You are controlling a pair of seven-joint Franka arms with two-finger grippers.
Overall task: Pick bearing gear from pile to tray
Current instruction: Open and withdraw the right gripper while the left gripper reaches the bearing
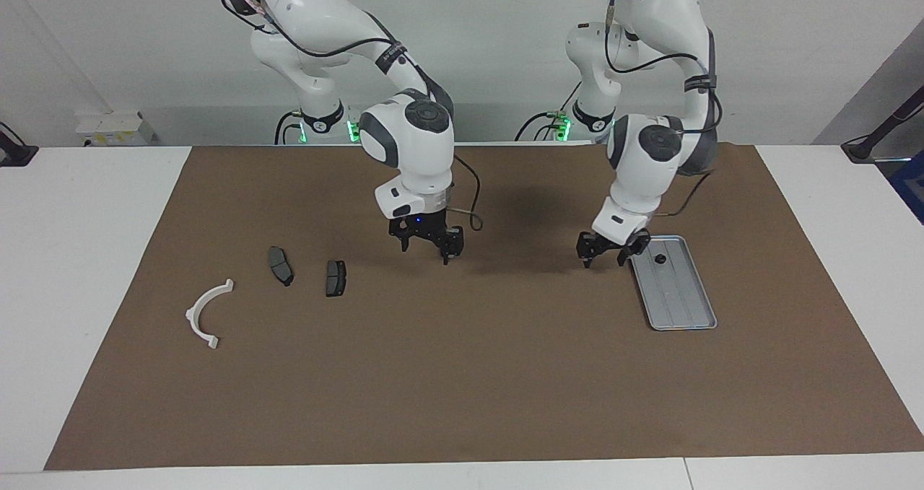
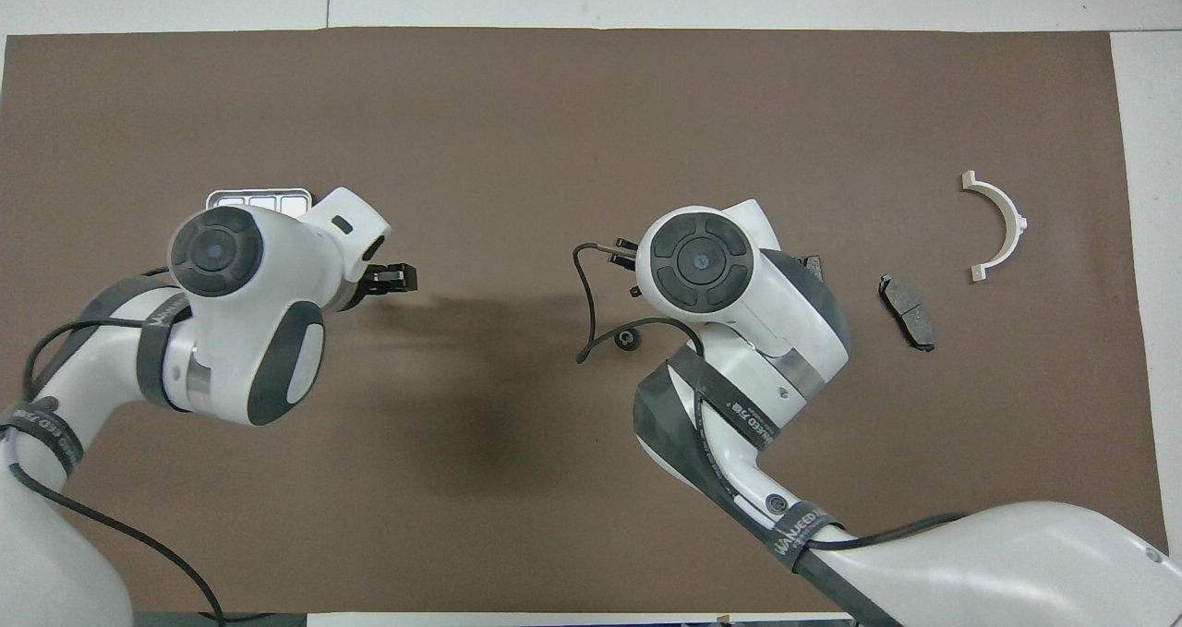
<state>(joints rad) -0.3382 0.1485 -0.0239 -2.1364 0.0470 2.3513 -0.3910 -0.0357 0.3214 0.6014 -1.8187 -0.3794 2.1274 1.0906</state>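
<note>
The silver tray [image 1: 682, 302] lies toward the left arm's end of the mat; only its rim [image 2: 257, 199] shows in the overhead view. One small black round piece [image 1: 660, 259] lies in it. My left gripper [image 1: 603, 257] hangs open and empty just beside the tray, low over the mat. My right gripper [image 1: 426, 248] is open and empty over the bare mat mid-table. Another small black round piece [image 2: 626, 338] lies on the mat under the right arm's wrist, hidden in the facing view. Two dark grey pads [image 1: 280, 265] [image 1: 336, 278] and the white arc [image 1: 208, 313] lie toward the right arm's end.
A brown mat [image 1: 462, 389] covers most of the white table. A black cable [image 2: 584, 313] loops from the right wrist beside the loose black piece. In the overhead view one pad [image 2: 907, 311] shows whole; the other [image 2: 813, 262] is mostly under the right arm.
</note>
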